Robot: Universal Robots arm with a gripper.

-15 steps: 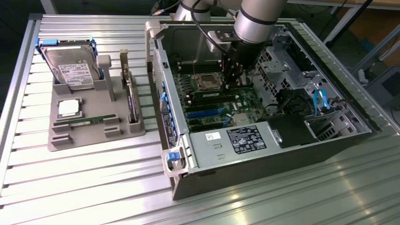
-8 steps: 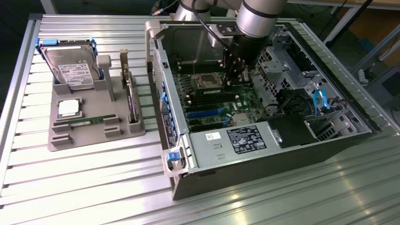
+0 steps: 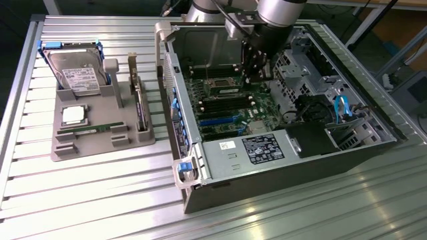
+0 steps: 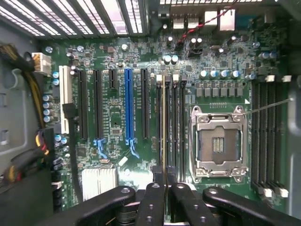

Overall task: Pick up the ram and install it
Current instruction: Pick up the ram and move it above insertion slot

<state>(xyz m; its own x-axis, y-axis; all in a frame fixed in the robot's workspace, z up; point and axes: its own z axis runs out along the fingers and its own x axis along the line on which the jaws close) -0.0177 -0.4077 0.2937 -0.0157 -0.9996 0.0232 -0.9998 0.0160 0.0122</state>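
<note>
the ram [image 4: 163, 127] sits edge-on in my narrow jaws over the memory slots [image 4: 178, 127] beside the cpu socket [image 4: 219, 143]. i'd line it up square and press evenly.

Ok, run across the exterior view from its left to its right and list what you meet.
Hard drive → upright expansion card → CPU socket → claw → blue cable.

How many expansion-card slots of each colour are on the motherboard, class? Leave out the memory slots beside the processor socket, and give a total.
Black expansion slots: 4 (three long, one short)
Blue expansion slot: 1
White expansion slot: 1
Total: 6
</note>
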